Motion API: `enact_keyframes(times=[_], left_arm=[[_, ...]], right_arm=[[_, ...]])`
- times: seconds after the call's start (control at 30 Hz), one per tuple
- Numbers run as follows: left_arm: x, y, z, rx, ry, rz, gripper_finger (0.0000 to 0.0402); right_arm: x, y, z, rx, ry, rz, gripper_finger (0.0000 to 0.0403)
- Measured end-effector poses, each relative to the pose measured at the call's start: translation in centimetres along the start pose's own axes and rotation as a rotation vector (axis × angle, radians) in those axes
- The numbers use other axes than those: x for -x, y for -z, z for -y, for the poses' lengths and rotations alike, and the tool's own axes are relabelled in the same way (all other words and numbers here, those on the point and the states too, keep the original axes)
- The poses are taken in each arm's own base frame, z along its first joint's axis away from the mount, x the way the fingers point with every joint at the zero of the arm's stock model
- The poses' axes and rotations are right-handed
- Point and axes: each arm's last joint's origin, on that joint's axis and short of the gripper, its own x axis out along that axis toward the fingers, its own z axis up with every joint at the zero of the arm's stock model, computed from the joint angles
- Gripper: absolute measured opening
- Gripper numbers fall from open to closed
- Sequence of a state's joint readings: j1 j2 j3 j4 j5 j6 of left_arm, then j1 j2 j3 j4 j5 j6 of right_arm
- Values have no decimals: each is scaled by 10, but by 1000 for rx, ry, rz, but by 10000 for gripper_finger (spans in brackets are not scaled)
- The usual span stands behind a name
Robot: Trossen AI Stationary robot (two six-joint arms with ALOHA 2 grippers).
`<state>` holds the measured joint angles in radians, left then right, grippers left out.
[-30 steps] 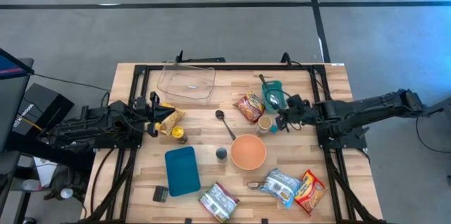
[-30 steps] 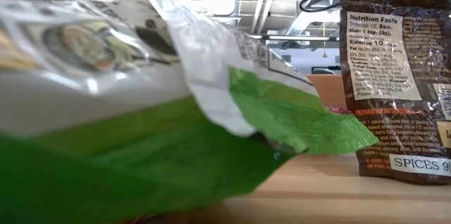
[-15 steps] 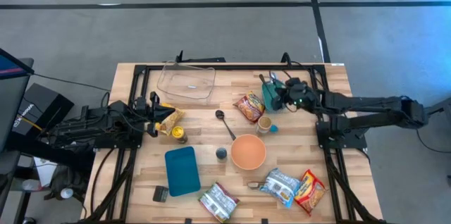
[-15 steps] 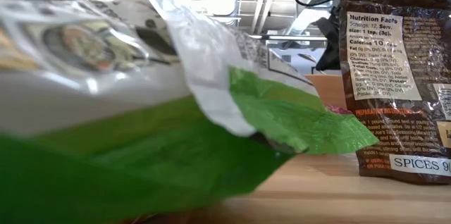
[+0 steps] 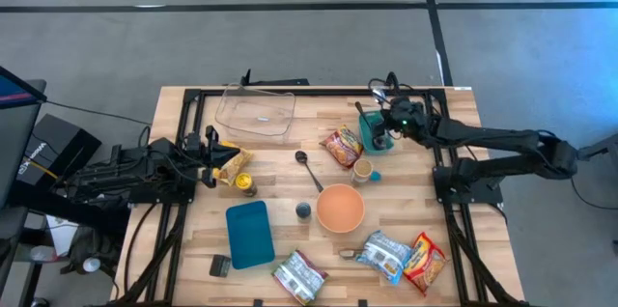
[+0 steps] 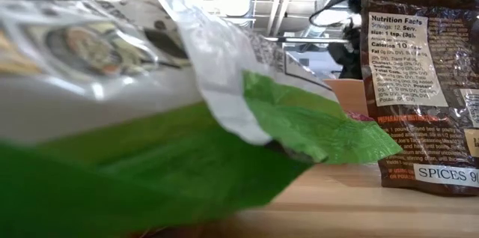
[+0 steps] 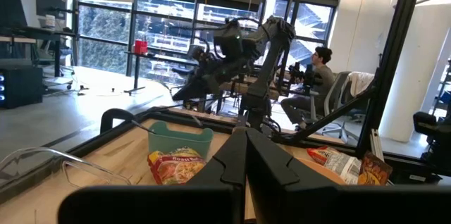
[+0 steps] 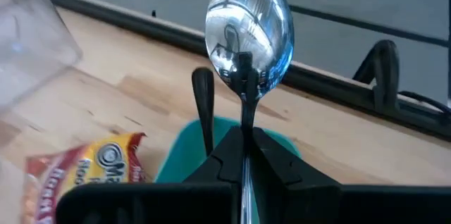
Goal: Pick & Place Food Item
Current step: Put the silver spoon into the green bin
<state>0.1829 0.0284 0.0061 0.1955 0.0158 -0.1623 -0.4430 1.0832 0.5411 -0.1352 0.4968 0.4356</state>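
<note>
My right gripper (image 8: 243, 136) is shut on a silver spoon (image 8: 248, 27), above the teal container (image 5: 373, 133) at the table's far right. The container (image 8: 211, 146) holds a black utensil handle (image 8: 203, 101). A red-and-yellow noodle packet (image 5: 341, 145) lies flat just left of the container. My left gripper (image 7: 246, 139) is shut and empty at the table's left (image 5: 208, 160), next to a yellow bag (image 5: 234, 162). My right gripper pinches the spoon's handle (image 8: 244, 115) between its two fingers, just behind the bowl. The spoon lies along the fingers, with its bowl (image 8: 248, 20) sticking out past the fingertips. It is lifted clear, above the teal container.
An orange bowl (image 5: 340, 208), a small cup (image 5: 362, 169), a black spoon (image 5: 307, 167), a teal tray (image 5: 249, 233) and a clear tub (image 5: 256, 111) are on the table. Several food packets (image 5: 386, 254) lie along the near edge. A green-and-white bag (image 6: 150, 118) fills the low view.
My right gripper has gone from beside the small cup toward the table's far edge and now stands over the teal container.
</note>
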Motion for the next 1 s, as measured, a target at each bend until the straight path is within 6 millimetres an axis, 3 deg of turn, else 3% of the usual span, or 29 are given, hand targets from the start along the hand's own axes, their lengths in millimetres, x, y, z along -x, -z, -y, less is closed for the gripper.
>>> enact_keyframes(times=[0.53,1.0], left_arm=[[0,0,0,0,0,0,1],[0,0,0,0,0,0,1]], right_arm=[[-44,26,-14,87,4,-137,11],[-48,29,-15,88,-32,-174,15]])
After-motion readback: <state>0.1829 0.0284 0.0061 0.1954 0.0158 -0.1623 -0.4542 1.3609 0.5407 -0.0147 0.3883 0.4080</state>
